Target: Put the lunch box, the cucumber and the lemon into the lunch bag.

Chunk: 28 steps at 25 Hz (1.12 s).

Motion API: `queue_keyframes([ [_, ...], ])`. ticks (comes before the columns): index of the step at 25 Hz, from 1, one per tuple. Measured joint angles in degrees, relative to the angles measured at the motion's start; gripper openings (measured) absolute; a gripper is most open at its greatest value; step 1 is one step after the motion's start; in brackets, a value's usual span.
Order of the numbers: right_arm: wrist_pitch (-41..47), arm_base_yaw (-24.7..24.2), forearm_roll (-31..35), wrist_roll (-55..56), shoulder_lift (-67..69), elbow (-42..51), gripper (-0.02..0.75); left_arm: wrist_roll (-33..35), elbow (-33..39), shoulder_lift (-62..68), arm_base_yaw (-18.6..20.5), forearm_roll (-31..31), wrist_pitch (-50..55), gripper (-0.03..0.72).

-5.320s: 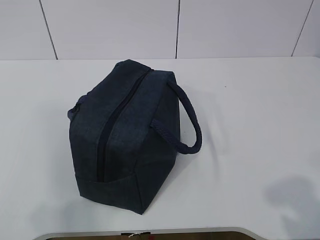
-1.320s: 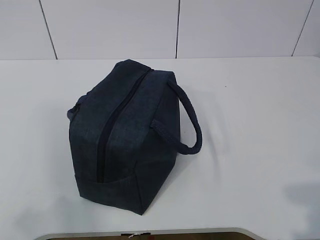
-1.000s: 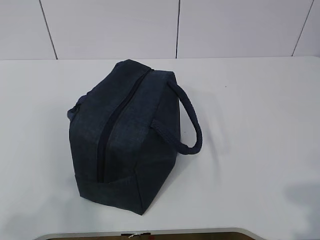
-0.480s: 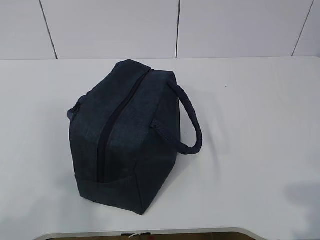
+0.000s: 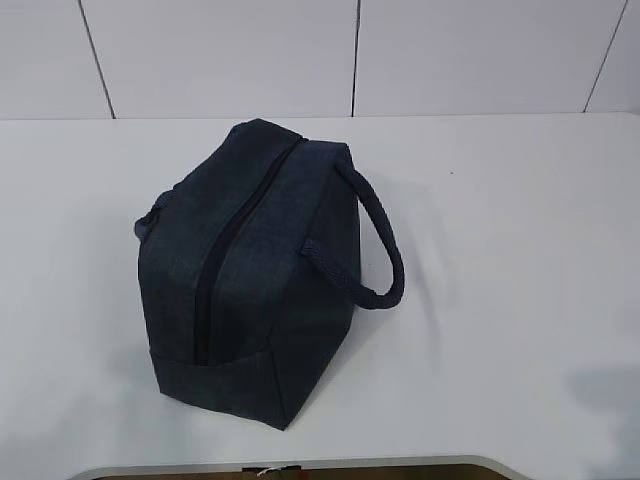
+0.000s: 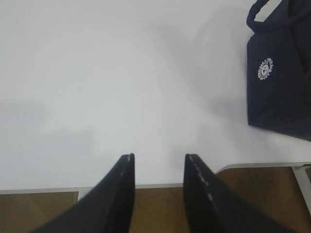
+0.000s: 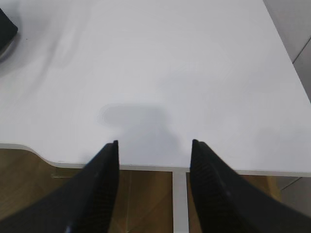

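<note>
One large dark navy fabric lunch bag (image 5: 250, 270) stands on the white table (image 5: 500, 250), left of the middle in the exterior view. Its long top zipper (image 5: 222, 255) runs from the far end to the near end and looks drawn shut along the whole visible length. Two loop handles show there: one navy loop (image 5: 375, 245) arches out on the bag's right side and droops toward the tabletop, and only a small bit of the other (image 5: 147, 222) peeks out at the left edge. In the left wrist view the bag sits in the upper right corner, with one round white printed emblem (image 6: 265, 69) on its side panel.

Neither arm appears in the exterior view. The left gripper (image 6: 158, 158) hangs over the table's near edge, well apart from the bag, its two dark fingers parted with nothing between them. The right gripper (image 7: 154, 143) also hangs over the near edge, above bare white tabletop, its two fingers spread somewhat wider and likewise holding nothing. Brown flooring (image 7: 146, 199) shows below the table edge in both wrist views.
</note>
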Motion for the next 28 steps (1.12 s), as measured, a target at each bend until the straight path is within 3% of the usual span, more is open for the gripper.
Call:
queue_keyframes([
  [28,0.00,0.00,0.00,0.00,0.00,0.00,0.389,3.46,0.00,0.00,0.00,1.52,0.00,0.242],
])
